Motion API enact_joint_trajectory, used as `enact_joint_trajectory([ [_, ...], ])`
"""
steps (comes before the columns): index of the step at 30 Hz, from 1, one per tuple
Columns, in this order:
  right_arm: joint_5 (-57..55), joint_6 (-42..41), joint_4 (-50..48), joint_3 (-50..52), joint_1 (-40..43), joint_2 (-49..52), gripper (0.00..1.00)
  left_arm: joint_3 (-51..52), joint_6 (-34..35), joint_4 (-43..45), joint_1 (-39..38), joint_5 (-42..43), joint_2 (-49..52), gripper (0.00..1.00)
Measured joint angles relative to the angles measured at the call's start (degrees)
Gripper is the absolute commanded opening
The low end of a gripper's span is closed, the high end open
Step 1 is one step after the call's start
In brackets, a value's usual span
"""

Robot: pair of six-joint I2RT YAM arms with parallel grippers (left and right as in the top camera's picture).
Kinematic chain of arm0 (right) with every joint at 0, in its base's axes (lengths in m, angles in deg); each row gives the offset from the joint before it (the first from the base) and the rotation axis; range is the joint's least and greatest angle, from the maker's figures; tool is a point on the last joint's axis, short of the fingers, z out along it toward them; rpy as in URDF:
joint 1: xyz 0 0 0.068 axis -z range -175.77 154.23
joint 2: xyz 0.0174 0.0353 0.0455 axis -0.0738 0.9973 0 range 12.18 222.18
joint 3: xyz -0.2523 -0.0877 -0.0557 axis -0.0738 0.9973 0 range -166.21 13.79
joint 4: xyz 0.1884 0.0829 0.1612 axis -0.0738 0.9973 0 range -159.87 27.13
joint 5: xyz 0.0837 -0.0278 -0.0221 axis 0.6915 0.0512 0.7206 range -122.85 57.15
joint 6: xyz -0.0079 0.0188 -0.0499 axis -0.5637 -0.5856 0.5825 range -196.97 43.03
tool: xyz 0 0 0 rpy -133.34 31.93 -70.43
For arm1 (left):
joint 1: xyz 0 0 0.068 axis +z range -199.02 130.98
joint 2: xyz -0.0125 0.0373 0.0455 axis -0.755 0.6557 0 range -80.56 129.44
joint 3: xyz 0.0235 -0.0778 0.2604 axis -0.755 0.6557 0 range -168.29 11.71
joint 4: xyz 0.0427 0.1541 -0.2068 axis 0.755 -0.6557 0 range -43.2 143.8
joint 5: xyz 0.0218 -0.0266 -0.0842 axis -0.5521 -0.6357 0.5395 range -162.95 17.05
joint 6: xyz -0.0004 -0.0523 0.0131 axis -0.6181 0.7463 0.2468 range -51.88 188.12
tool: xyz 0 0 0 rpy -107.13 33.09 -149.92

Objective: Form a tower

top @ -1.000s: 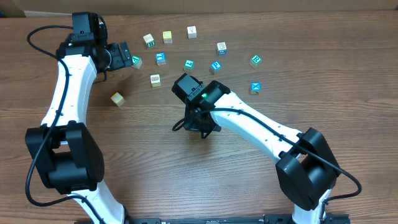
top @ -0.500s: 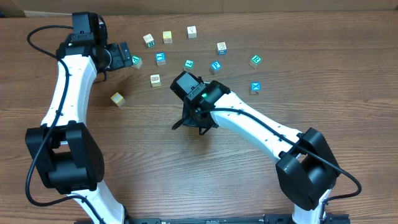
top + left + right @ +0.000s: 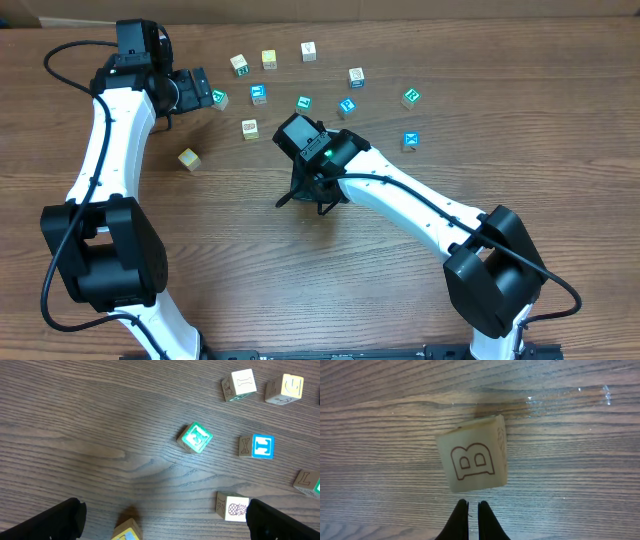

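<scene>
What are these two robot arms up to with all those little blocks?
Small wooden picture cubes lie scattered on a brown wooden table. The left gripper, jaws wide open, hovers near a green-faced wooden cube. The right gripper, jaws shut and holding nothing, points at a cream wooden cube marked B on top of a stack of cubes. The stack of cubes shows in the right wrist view.

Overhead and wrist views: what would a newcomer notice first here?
Loose cubes lie scattered along the far side of the table. The shut right gripper points at a B cube mid-table. The open left gripper hovers near a green cube.
</scene>
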Motion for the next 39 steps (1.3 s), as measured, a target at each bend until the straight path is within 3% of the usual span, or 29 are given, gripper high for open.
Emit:
enact_joint_trajectory([
  [39,-2.1,0.02,-1.97,0.0,0.0,0.0,0.05,0.0,0.0,0.0,0.0,0.0,0.0,1.0],
])
